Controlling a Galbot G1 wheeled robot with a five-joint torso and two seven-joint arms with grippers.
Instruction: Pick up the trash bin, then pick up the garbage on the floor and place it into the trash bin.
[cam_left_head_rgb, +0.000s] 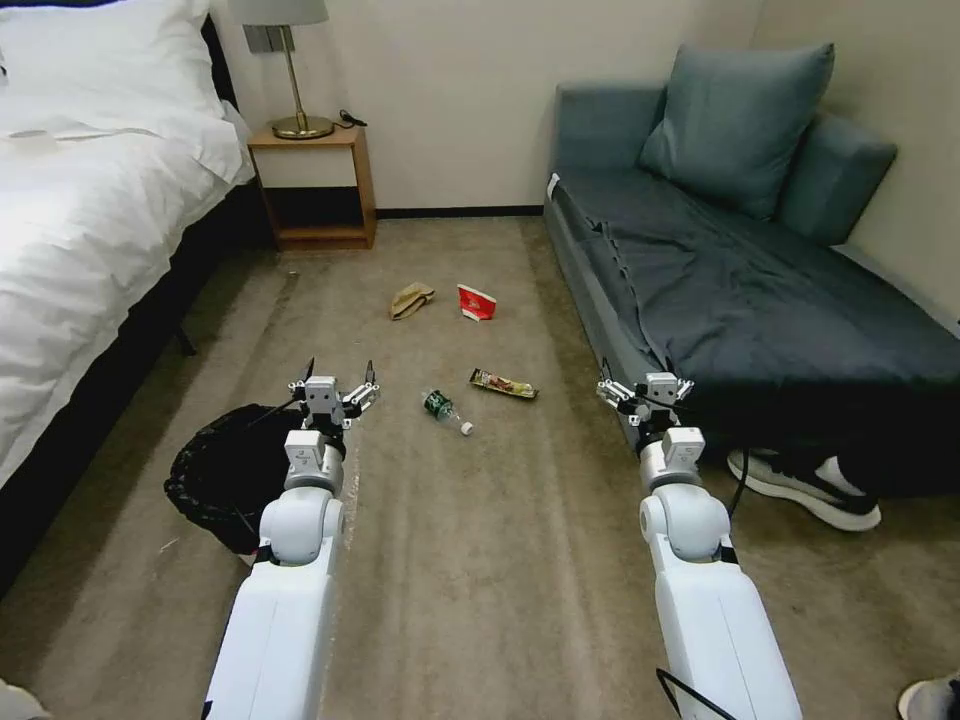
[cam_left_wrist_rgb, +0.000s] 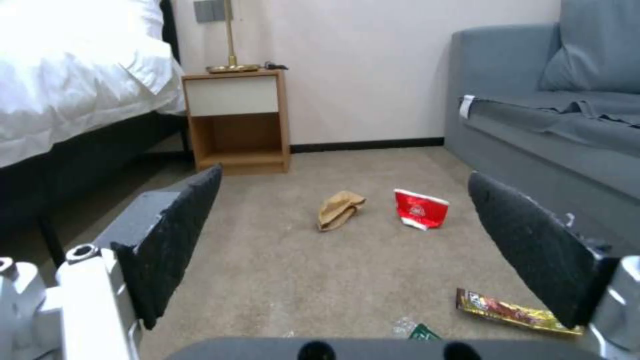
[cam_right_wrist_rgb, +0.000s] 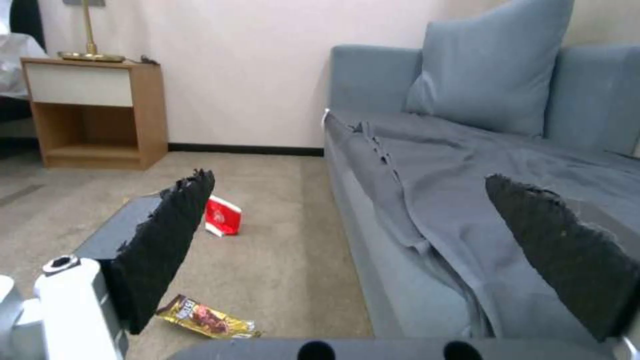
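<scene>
Left gripper (cam_left_head_rgb: 338, 383) hangs spread and empty above the carpet (cam_left_head_rgb: 480, 560), the trash bin (cam_left_head_rgb: 225, 475) just left of its arm; right gripper (cam_left_head_rgb: 645, 388) likewise spread by the sofa (cam_left_head_rgb: 760, 300). Between them lie bottle (cam_left_head_rgb: 446, 408) and wrapper (cam_left_head_rgb: 503, 384); farther off, paper bag (cam_left_head_rgb: 410, 299) and red cup (cam_left_head_rgb: 476, 302)

Matt pile carpet (cam_left_head_rgb: 480, 560); crinkled black plastic bin liner (cam_left_head_rgb: 225, 470); glossy foil wrapper (cam_left_head_rgb: 503, 384); crumpled paper bag (cam_left_head_rgb: 410, 299); wooden nightstand (cam_left_head_rgb: 312, 190).
</scene>
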